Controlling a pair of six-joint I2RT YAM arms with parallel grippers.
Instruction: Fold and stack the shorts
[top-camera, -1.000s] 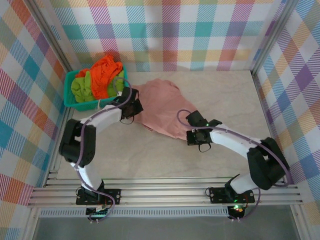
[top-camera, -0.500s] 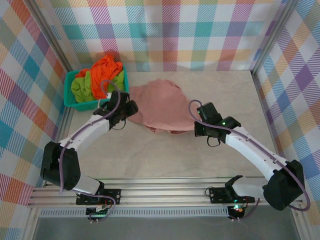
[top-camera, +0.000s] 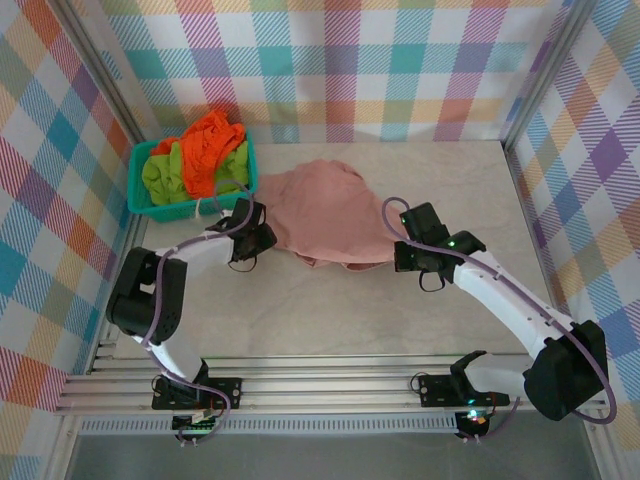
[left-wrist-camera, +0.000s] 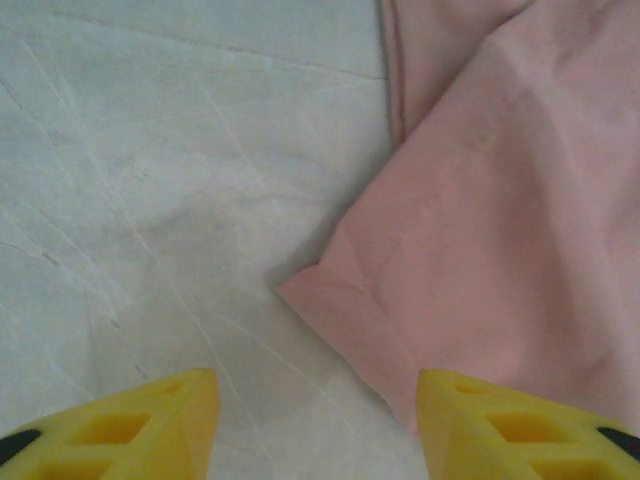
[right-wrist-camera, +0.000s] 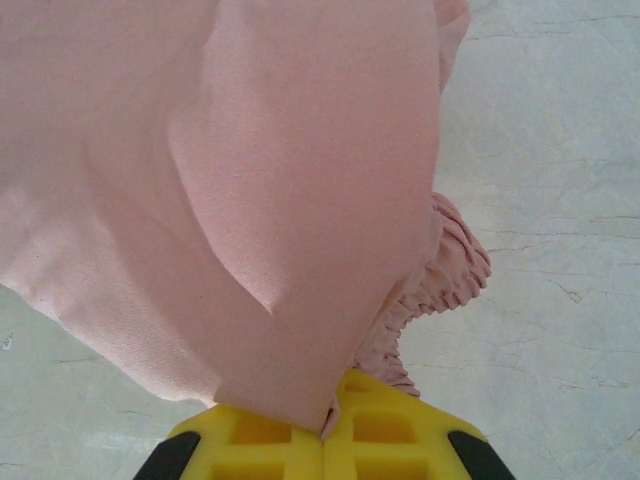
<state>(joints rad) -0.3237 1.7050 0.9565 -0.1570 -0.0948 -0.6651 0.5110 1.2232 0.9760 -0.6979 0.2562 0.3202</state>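
Right pincer (right-wrist-camera: 328, 425) clamped on pink shorts (right-wrist-camera: 250, 180); cloth lies rumpled ahead of it. Left pincer (left-wrist-camera: 318, 425) parted, empty, pink corner just ahead. Orange shorts (top-camera: 210, 145) and green shorts (top-camera: 160, 178) bunched in basket (top-camera: 160, 212) beyond it. Judged early: nothing folded or stacked.

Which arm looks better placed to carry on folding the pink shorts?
Right, probably: the right gripper is shut on the edge of the pink shorts, while the left gripper hangs open over the table beside a corner.

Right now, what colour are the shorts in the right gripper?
Dusty pink shorts, best seen in right wrist view.
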